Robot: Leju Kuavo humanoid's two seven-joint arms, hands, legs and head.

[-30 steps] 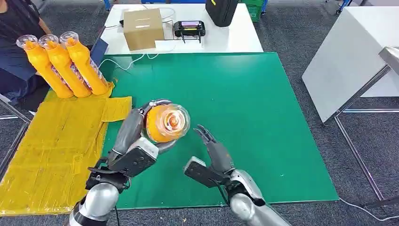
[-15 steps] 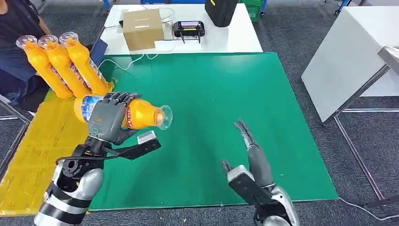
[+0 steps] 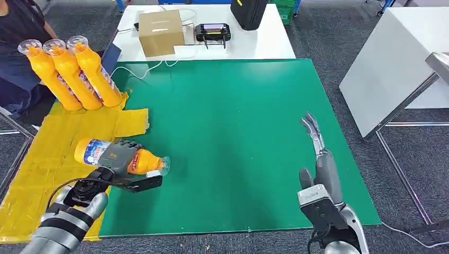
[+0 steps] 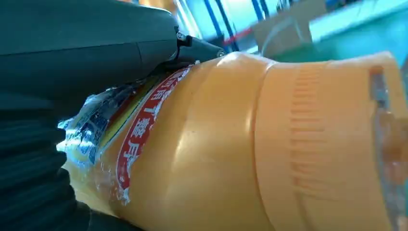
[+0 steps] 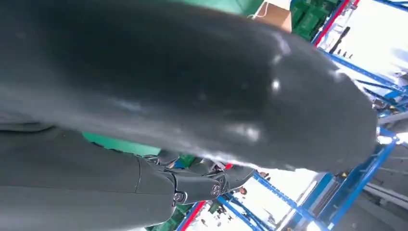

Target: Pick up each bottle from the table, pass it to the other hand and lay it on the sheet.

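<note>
Bottle point(image 3: 119, 156) in left hand point(image 3: 119, 159)

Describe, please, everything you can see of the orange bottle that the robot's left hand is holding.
The orange plastic bottle lies on its side in the grip of the left hand, whose dark fingers wrap over its middle. It has a clear cap at the end pointing towards the green mat, a ribbed orange neck, and a crinkled film label in red, white and blue. Its base end lies over the yellow sheet; whether it rests on the surface is unclear.

Left robot hand point(image 3: 120, 157) low, fingers wrapped around a load; right robot hand point(image 3: 320, 159) raised, fingers straight, empty.
</note>
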